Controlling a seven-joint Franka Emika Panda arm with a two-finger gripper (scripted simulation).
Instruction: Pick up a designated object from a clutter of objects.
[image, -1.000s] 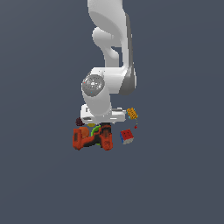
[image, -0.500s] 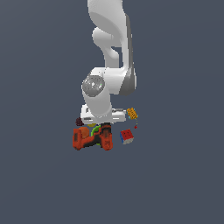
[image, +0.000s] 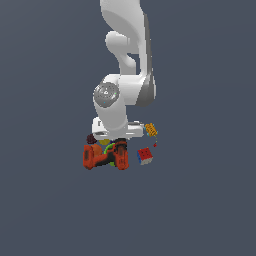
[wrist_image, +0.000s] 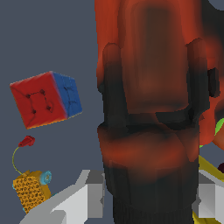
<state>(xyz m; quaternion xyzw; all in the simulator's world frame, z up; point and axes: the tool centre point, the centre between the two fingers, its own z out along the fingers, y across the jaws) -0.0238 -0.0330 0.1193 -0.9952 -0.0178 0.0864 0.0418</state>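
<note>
The drill (wrist_image: 148, 109) was red-orange with black grips; the puzzle cube (wrist_image: 46, 99) showed red and blue faces; the small toy (wrist_image: 30, 190) was dotted yellow with a blue cap; the gripper (wrist_image: 146, 197) fingers (wrist_image: 94, 194) were grey

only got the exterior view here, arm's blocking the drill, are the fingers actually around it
Observer: In the wrist view the drill fills the space between the two grey fingers; whether they touch it I cannot tell.
Operator: which part of the drill is between them
Observer: The dark ribbed section, with the red-orange body beyond it.
Operator: anything close beside it
Observer: The puzzle cube sits apart from the drill with bare floor between, red and blue faces showing.
Operator: and that yellow thing
Observer: The small yellow-blue toy lies beyond one finger, with a thin cord ending in a red tip.
</note>
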